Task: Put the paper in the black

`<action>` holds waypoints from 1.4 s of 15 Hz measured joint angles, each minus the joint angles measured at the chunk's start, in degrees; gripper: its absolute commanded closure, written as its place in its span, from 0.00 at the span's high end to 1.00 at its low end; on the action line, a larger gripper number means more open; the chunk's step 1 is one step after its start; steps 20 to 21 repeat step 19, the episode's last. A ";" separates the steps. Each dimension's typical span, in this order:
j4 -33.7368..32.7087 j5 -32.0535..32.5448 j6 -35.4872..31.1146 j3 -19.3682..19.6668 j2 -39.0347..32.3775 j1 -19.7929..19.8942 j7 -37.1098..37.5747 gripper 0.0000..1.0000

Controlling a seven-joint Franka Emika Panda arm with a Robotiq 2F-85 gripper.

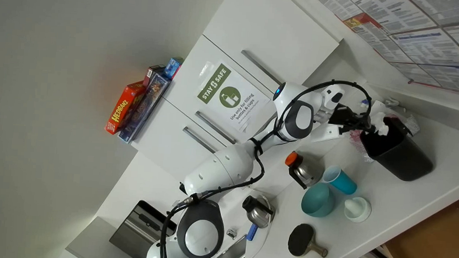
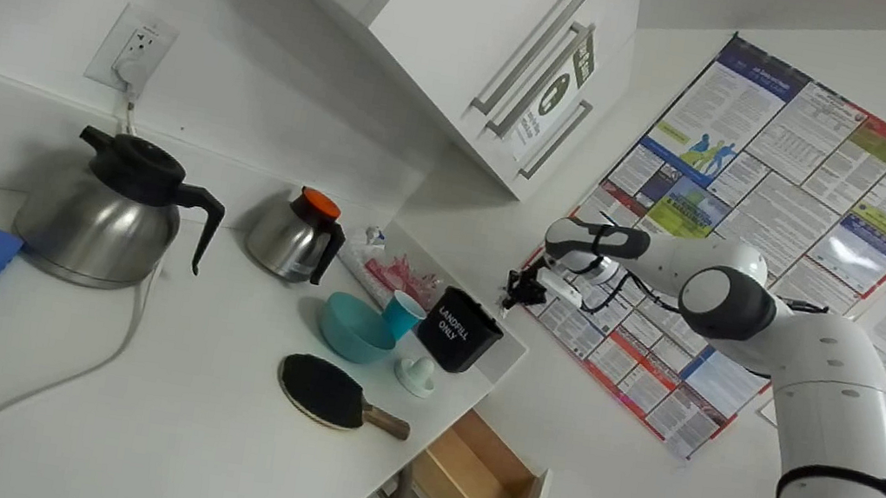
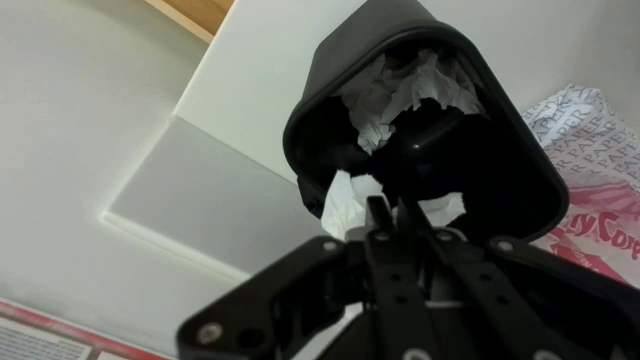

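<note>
The gripper [image 3: 394,207], narrow at the tips, holds the crumpled white paper [image 3: 350,200] at the mouth of the black bin [image 3: 345,55] (more crumpled paper [image 3: 432,82] lies inside); in both exterior views, a blue cup [image 1: 342,181] stands near the bin.

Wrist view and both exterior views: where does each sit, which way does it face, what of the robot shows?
Wrist view: on the wrist, looking past the fingers into the black bin; the hand holds white paper.
In an exterior view: in front of the counter, facing the cabinets; the arm enters at the bottom.
In an exterior view: apparently near the large carafe, facing along the counter toward the posters; the arm is at right.
Both exterior views share arm, hand, bin, counter and teal bowl.
</note>
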State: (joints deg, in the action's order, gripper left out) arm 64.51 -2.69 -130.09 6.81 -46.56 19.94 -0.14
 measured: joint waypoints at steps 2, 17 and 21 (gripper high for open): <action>-1.14 -0.02 1.90 -0.28 -0.36 0.33 -1.43 0.58; 9.42 0.00 -2.15 -1.87 7.31 -7.17 -1.97 1.00; 10.28 0.00 -2.22 -1.87 7.88 -7.02 -1.97 1.00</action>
